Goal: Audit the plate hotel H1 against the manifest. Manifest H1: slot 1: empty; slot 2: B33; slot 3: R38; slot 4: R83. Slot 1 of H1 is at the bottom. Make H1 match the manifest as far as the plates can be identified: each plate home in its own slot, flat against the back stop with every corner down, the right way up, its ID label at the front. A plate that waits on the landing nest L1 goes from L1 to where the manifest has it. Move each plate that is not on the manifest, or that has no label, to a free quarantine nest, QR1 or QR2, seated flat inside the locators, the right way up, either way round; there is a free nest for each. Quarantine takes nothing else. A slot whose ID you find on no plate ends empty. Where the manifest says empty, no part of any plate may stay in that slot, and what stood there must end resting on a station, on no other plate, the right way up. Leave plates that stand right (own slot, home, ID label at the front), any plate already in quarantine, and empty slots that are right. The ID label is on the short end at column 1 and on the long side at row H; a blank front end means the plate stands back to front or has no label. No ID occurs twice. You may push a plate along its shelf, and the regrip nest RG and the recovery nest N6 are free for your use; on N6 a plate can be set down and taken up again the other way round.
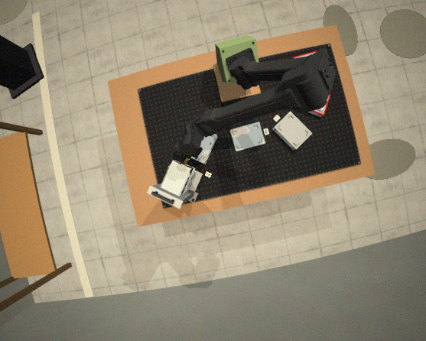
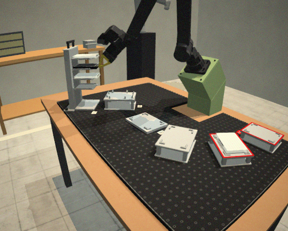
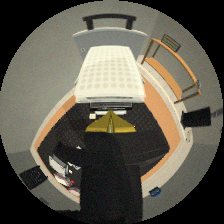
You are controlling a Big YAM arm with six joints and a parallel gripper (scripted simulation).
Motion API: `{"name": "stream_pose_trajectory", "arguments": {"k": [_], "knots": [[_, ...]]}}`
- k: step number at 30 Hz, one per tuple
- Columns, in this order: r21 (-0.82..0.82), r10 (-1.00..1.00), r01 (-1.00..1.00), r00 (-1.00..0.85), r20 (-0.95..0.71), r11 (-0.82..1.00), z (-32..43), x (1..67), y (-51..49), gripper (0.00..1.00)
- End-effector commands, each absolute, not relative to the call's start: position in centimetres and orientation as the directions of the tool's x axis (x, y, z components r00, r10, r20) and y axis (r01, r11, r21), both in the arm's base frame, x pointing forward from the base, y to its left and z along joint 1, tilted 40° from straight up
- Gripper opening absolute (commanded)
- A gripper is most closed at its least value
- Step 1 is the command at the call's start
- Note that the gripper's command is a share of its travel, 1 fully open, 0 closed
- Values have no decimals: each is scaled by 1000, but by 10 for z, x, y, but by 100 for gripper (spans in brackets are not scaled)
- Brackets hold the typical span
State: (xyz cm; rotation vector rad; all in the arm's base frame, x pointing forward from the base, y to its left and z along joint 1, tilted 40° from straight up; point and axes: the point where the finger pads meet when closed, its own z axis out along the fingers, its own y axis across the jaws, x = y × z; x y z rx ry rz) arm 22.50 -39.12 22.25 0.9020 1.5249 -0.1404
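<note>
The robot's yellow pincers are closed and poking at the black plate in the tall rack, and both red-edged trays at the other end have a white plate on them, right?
Not quite. In the exterior view only one red-edged tray carries a white plate; the other red-edged tray is bare. The rest holds: the pincers are closed against the black plate in the rack.

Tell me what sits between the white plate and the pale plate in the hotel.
A black plate on its own shelf, the shut gripper at its front edge; the exterior view shows it.

You get even, soft light from above; the arm (image 1: 253, 103) throws a faint shadow across the table (image 1: 127, 115). The wrist view is fisheye, bent and black at its edges, slightly blurred.
</note>
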Motion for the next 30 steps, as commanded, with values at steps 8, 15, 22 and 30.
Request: {"name": "stream_pose_trajectory", "arguments": {"k": [8,15,22,30], "knots": [[401,414,591,122,-902,699,249,235,-407,0],[401,414,591,122,-902,699,249,235,-407,0],[391,398,592,126,-909,705,250,232,-406,0],[385,394,607,126,-910,695,237,213,-389,0]]}}
